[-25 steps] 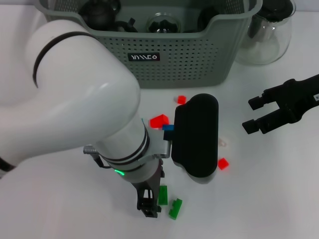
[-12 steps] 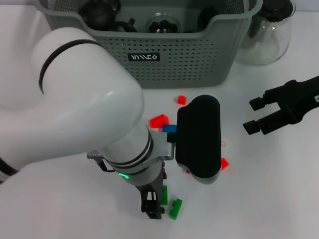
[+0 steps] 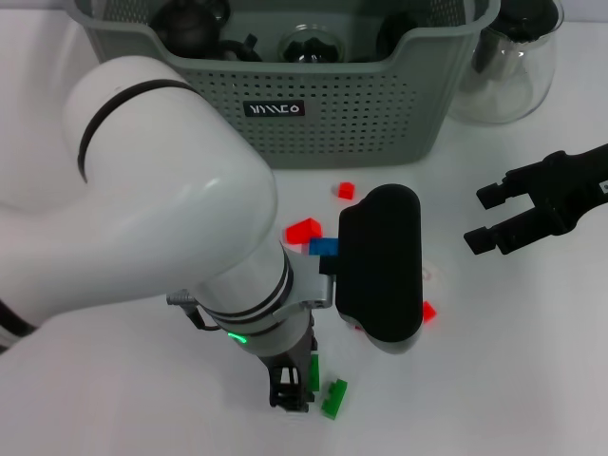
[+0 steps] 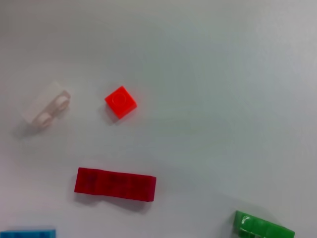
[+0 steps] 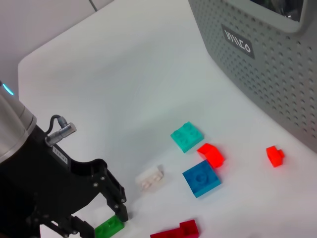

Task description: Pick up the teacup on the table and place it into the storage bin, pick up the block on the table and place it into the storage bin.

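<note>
The grey-green storage bin (image 3: 332, 123) stands at the back with dark and glass tea ware inside; its perforated wall (image 5: 267, 64) also fills a corner of the right wrist view. No teacup shows on the table. Small blocks lie scattered in front: red (image 3: 302, 230), blue (image 3: 324, 247), green (image 3: 312, 372) and a second green (image 3: 333, 399). My left gripper (image 3: 290, 391) is low at the front, open, its black fingers (image 5: 118, 198) right beside a green block (image 5: 109, 229). My right gripper (image 3: 489, 218) hovers open at the right, holding nothing.
A clear glass teapot (image 3: 508, 57) stands right of the bin. More blocks lie about: small red (image 4: 121, 102), white (image 4: 47, 103), dark red bar (image 4: 115, 184), teal (image 5: 187, 136). My left wrist housing (image 3: 380, 266) hides part of the block cluster.
My left arm has shifted slightly right and down, and its wrist housing now covers more of the small red block. The right arm has not moved.
</note>
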`<act>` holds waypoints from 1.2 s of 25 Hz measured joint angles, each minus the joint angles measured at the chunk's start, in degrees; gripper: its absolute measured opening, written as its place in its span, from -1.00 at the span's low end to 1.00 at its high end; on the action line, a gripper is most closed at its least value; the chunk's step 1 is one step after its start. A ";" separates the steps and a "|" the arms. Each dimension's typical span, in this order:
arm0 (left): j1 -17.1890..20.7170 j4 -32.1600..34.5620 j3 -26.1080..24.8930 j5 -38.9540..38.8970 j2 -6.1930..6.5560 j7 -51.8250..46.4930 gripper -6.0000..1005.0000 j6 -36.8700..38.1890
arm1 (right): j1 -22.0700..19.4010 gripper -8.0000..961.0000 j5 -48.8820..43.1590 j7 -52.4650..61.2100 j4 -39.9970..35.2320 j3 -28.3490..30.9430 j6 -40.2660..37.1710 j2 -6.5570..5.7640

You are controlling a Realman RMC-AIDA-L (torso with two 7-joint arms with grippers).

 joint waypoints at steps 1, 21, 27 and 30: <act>-0.03 -0.05 0.00 -0.01 0.00 0.00 0.34 -0.01 | 0.00 0.92 0.00 -0.01 0.01 0.00 0.06 -0.01; -0.21 0.52 -2.13 0.60 -0.01 0.25 -0.18 -0.36 | 0.00 0.90 0.00 0.39 -0.14 0.00 0.64 -0.14; 2.14 5.63 -13.32 -0.45 0.11 0.31 -0.18 4.12 | 0.20 0.91 0.00 0.47 -0.14 0.07 0.71 -0.36; 4.61 11.44 -21.76 -4.29 0.10 0.60 -0.17 8.91 | 0.28 0.90 0.00 0.70 -0.15 0.24 0.69 -0.44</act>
